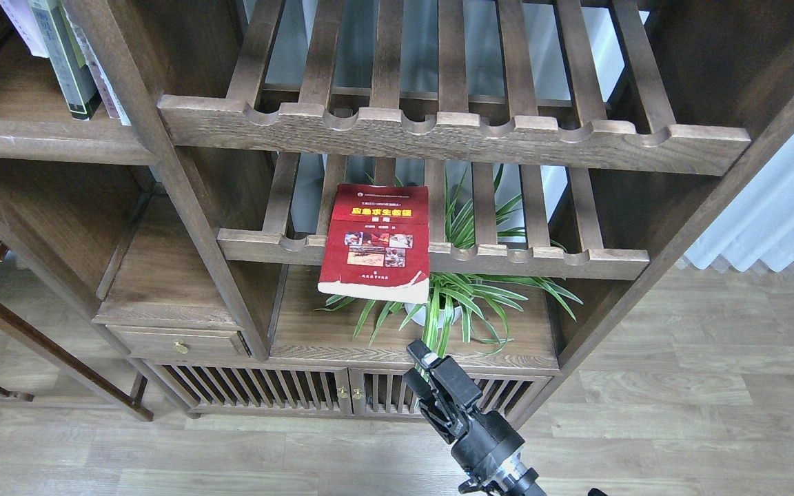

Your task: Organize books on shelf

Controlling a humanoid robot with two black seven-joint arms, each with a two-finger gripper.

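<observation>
The red book (378, 241) with a yellow title and small photos lies flat on the lower slatted rack (542, 258), its near end hanging over the notched front rail. The black-grey book with a yellow-green panel (66, 62) stands upright on the solid dark-brown shelf (32, 138) at the upper left. A cream-white book (19, 24) stands beside it, cut off by the frame's top edge. My right gripper (416, 368) is below the red book, in front of the cabinet doors, open and empty. My left gripper is out of view.
An upper slatted rack (452, 134) hangs over the lower one. A potted spider plant (452, 303) stands on the board under the red book, its leaves close to my gripper. A small drawer (176, 341) is at the lower left. A wood floor and a curtain (783, 207) are to the right.
</observation>
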